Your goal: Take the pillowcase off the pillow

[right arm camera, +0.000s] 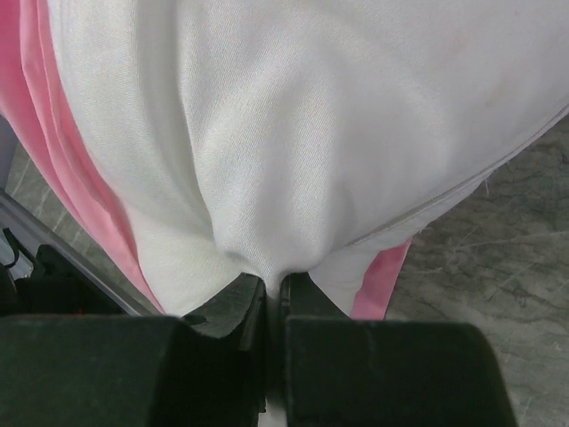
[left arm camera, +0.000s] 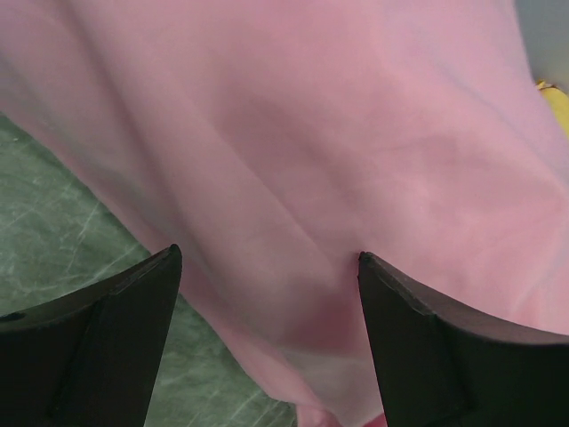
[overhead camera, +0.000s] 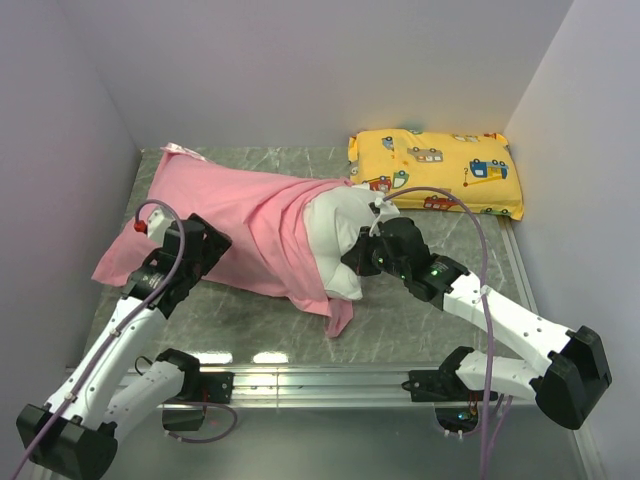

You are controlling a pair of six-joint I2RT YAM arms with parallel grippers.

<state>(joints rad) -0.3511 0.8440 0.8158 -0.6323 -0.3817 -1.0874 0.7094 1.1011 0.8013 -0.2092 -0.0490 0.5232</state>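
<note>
One table: grey-green marbled slab (overhead camera: 420,300), lying under the pillow and everything else.
Pillowcase: large matte pink cloth case (overhead camera: 230,215), limp and creased, covering the pillow's left part. Its open edge is bunched across the pillow's middle, and a loose flap trails past the pillow's near corner.
Pillow: large plump plain white rectangular cushion (overhead camera: 335,235), at mid-table with its bare right end held up off the table and the rest inside the pink case.
Second cushion: smaller yellow cushion printed with cartoon vehicles (overhead camera: 440,170), just beyond the pillow's bare end on the far right side; contact between them cannot be told.
Left gripper: black two-finger tool (left arm camera: 267,258), at the near edge of the pillow's covered left half. Its fingers are spread wide with pink cloth lying between them, and nothing is pinched.
Right gripper: black two-finger tool (right arm camera: 274,285), at the pillow's bare end, with its fingers pressed together on a puckered fold of the white cloth.
</note>
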